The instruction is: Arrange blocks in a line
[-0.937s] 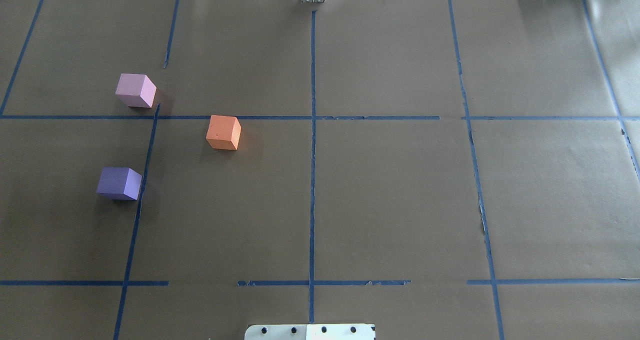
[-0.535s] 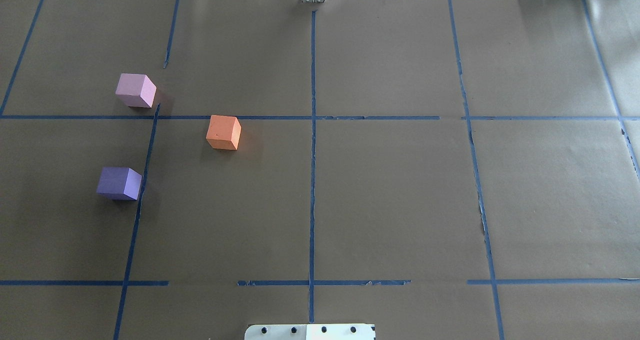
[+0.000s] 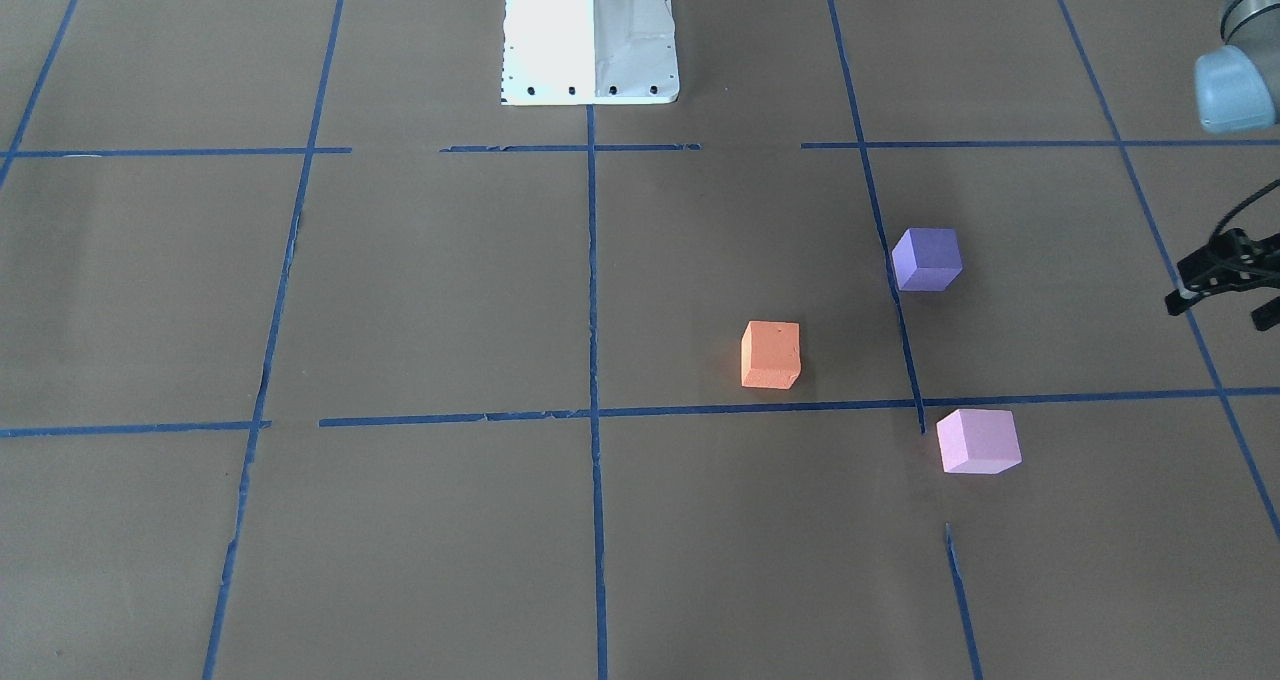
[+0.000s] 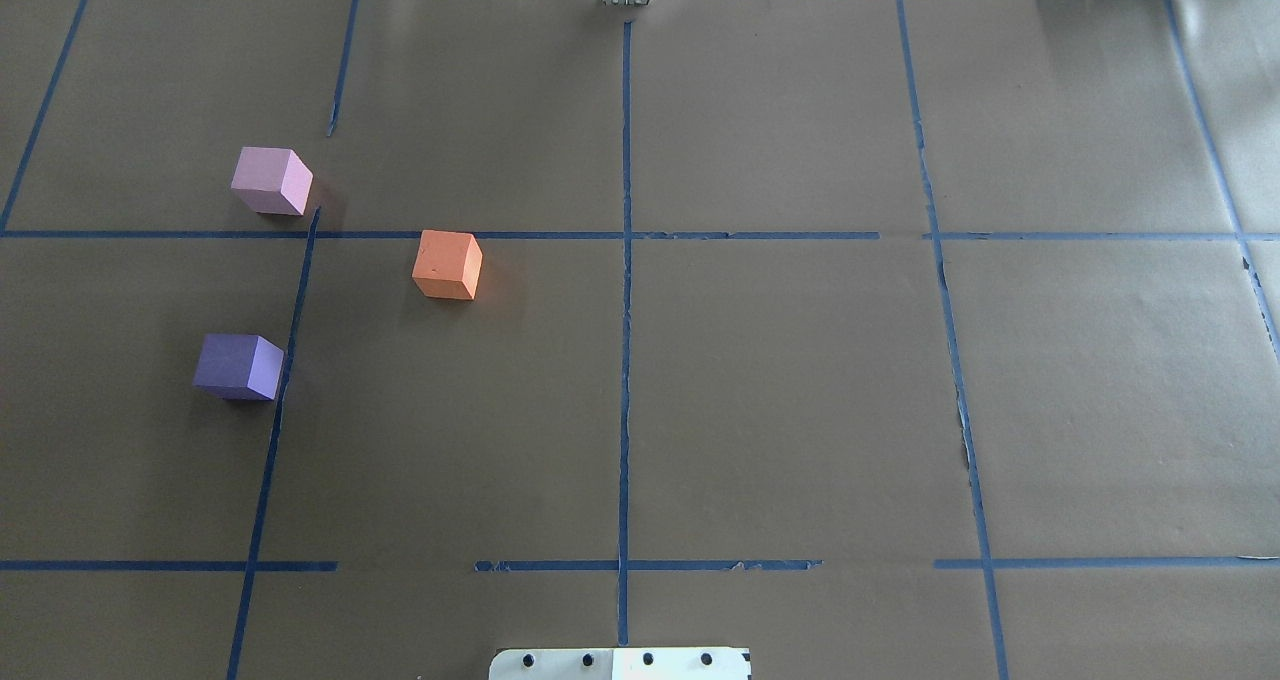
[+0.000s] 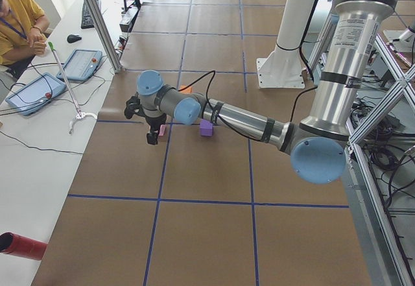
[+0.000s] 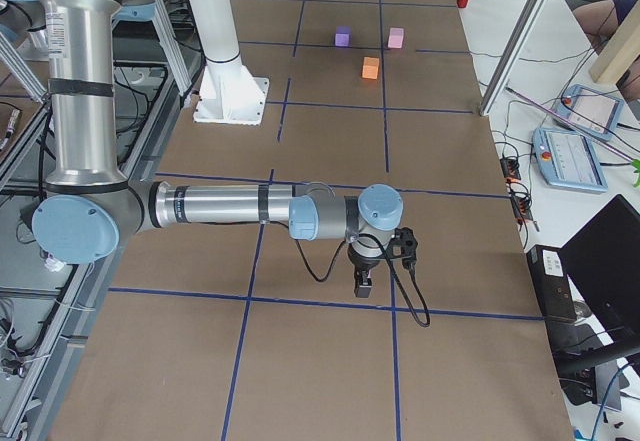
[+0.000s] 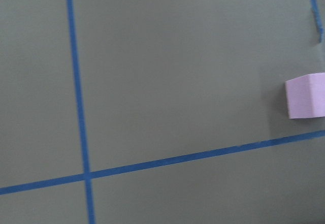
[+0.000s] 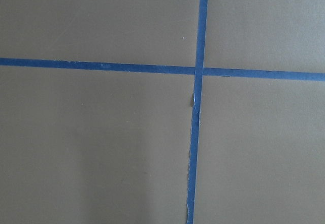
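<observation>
The matte orange foam cube (image 4: 446, 265), violet-purple foam cube (image 4: 238, 367) and pale pink-lilac foam cube (image 4: 270, 180) lie unmoved, well apart, on the robot's left. The left end effector (image 3: 1220, 310) hangs beside them, fingers apart. The right end effector (image 6: 362, 283) has its fingers apart too.

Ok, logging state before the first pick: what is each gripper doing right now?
Left gripper: looks open, holding nothing.
Right gripper: shows only in the side view, but is open.
</observation>
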Action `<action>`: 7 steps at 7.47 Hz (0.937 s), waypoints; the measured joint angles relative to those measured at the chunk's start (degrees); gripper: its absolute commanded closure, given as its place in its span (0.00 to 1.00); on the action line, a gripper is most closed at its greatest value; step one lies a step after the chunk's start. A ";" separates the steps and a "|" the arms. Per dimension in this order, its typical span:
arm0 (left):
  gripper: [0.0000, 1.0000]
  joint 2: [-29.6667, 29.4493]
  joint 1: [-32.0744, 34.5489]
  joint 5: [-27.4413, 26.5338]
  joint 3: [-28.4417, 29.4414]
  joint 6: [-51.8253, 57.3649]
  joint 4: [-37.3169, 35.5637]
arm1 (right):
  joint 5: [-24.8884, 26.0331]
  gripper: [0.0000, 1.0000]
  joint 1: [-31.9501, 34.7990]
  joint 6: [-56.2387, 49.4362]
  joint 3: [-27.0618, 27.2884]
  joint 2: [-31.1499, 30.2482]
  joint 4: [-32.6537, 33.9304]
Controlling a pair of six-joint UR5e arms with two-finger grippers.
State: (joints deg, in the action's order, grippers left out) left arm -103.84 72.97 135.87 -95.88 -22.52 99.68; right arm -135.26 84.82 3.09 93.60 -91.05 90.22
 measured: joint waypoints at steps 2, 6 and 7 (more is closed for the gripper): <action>0.00 -6.50 -7.71 -0.28 -0.84 -10.00 0.76 | 0.00 0.00 0.00 0.01 0.00 0.00 -0.04; 0.00 -13.62 -18.30 -6.12 -0.80 -18.52 1.54 | 0.00 0.00 0.00 -0.02 0.00 0.00 0.00; 0.00 -14.69 -20.36 -7.38 -0.73 -20.91 1.61 | 0.00 0.00 0.00 -0.02 0.00 0.00 0.00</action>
State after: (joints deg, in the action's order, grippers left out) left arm -118.53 52.61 128.49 -96.62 -43.44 101.29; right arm -135.26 84.81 3.08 93.60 -91.05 90.22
